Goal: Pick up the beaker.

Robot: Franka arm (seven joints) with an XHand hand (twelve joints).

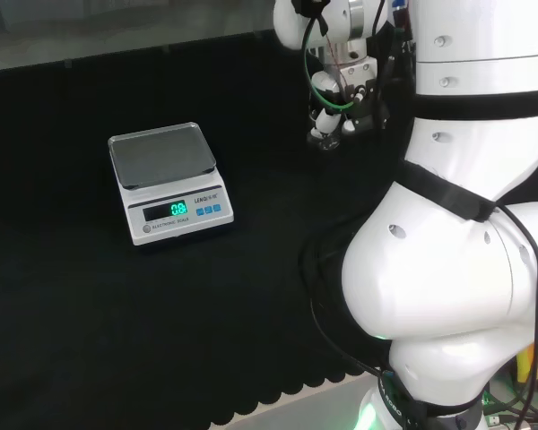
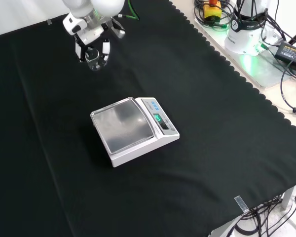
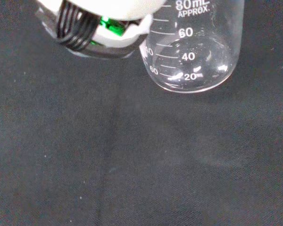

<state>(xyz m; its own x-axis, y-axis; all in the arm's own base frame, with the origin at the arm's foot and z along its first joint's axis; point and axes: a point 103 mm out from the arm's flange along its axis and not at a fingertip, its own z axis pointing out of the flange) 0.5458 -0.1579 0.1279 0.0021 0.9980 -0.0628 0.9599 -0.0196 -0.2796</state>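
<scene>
Black cloth bench (image 2: 212, 128), scalloped edge; one landmark on it, a white scale (image 2: 135, 130) with a bare steel pan and lit display. Everything below is relative to the scale.

Hand (image 2: 91, 34) sits beyond the scale in the front view, toward the far edge of the cloth; in the head view it's off to the scale's right, next to the arm's white links. Fingers point down and curl around a small clear beaker (image 2: 94, 60); so the hand is closed on the glass rather than spread. Beaker well apart from the scale, upright as far as I can tell.

Wrist view: beaker (image 3: 193, 47) base is close up, looks empty; cloth visible under it, but can't tell whether it's off the cloth or touching.

Progress, my read: reach and grasp look done; clear lift not confirmed; what's left is raising it clear and holding it level.
</scene>
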